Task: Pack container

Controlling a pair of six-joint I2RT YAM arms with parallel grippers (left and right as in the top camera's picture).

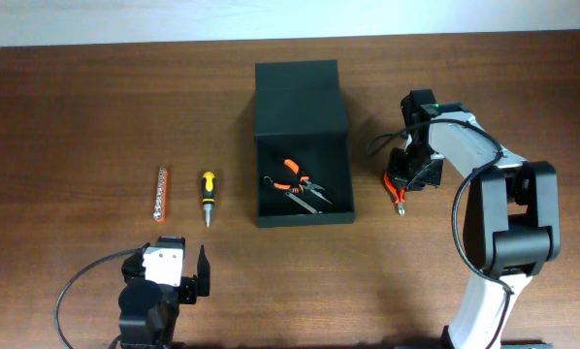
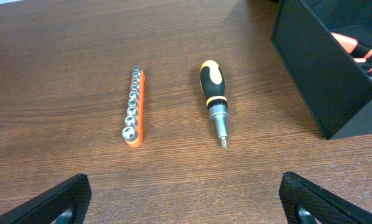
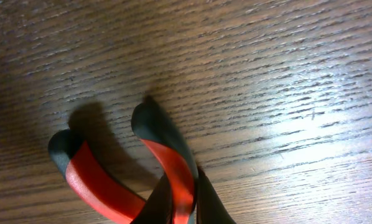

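Tools on the wooden table [image 1: 77, 116] come to five, and there is one container [image 1: 305, 219], standing in the middle of the table toward the far edge with its flap lid open on the far side. Two of the five lie inside it, touching or crossing each other: one pair of orange-handled pliers [image 1: 292, 173] and one silver-grey metal tool [image 1: 310, 197] just in front of it. Three lie outside. To the left of the box, well apart from it, are one orange socket strip [image 2: 135, 107], its single row of sockets too crowded to count for sure, and one black-and-yellow screwdriver [image 2: 213, 98], side by side and not touching, bit tip toward the robot. To the right, just beside the box, is one pair of red-handled pliers [image 3: 111, 180], its two handles spread apart on the wood. The right gripper [image 1: 403, 179] hangs directly over these pliers; it is nearly closed on them. The left gripper [image 2: 186, 202] sits near the front edge, fingers spread wide, holding nothing.
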